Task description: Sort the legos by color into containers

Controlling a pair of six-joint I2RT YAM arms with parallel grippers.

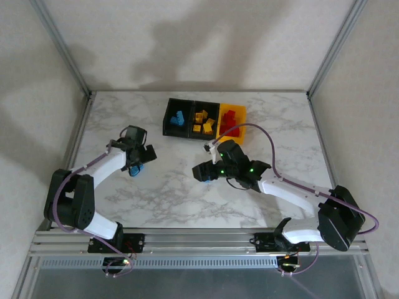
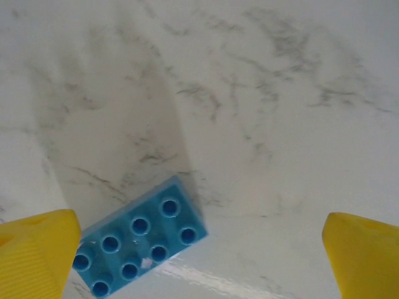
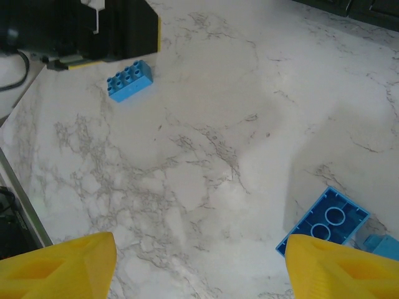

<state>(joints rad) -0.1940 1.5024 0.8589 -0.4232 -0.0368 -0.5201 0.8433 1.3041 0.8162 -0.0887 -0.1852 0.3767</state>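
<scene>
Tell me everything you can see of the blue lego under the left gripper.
The blue lego is a light-blue, glossy plastic brick with two rows of four round studs, all facing up. It lies flat on the marble table, turned diagonally in the left wrist view. The left gripper stands open over it: one yellow finger overlaps the brick's end, contact unclear, and the other is well clear. Nothing else touches it.

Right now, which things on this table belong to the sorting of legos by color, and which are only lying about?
Job:
- blue brick, studs up
- blue brick, underside up, with a smaller blue piece beside it
- left black bin holding blue legos
- middle black bin holding yellow legos
- yellow bin holding red legos
Just lying about:
- nothing
</scene>
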